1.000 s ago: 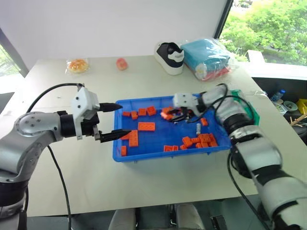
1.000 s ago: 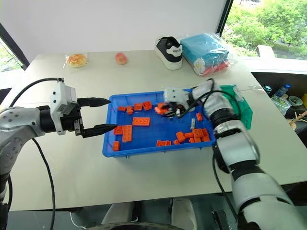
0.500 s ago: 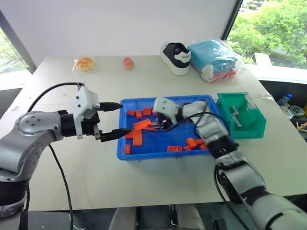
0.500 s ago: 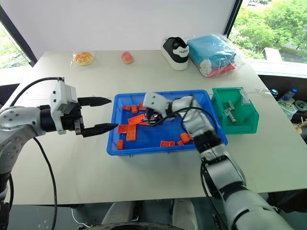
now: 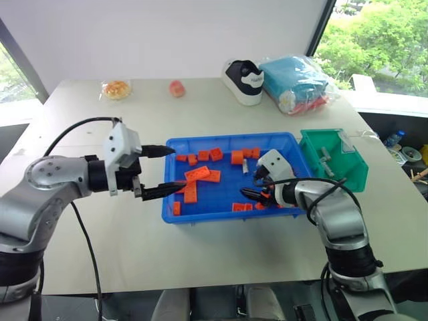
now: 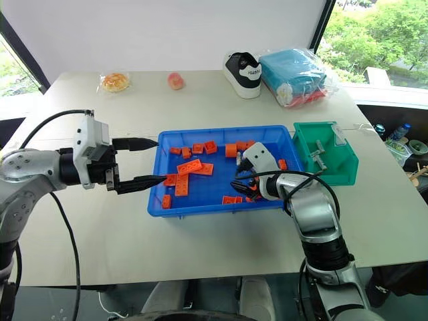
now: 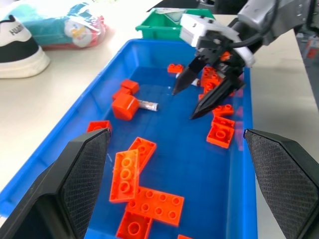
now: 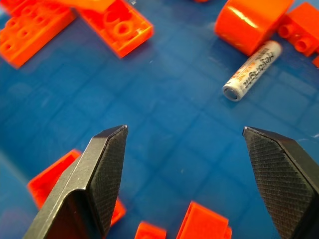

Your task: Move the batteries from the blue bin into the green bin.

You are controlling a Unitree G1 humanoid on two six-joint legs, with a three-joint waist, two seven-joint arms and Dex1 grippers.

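Batteries are split between two containers. One battery (image 8: 251, 69) lies flat on the floor of the blue bin (image 5: 200, 212), just beside an orange block (image 7: 124, 106), near the bin's far side. Orange bricks (image 5: 199, 174) are scattered across the rest of the blue bin, some loose, some clustered at its right end. The green bin (image 5: 358, 175) stands just beside the blue bin's right end and holds a few slim grey batteries (image 5: 326, 156). The right end effector (image 7: 209, 97) hangs inside the blue bin, fingers spread wide and empty. The left end effector (image 5: 171, 170) hovers at the bin's left rim, also spread wide and empty. Both bins sit on the worktop (image 5: 200, 107).
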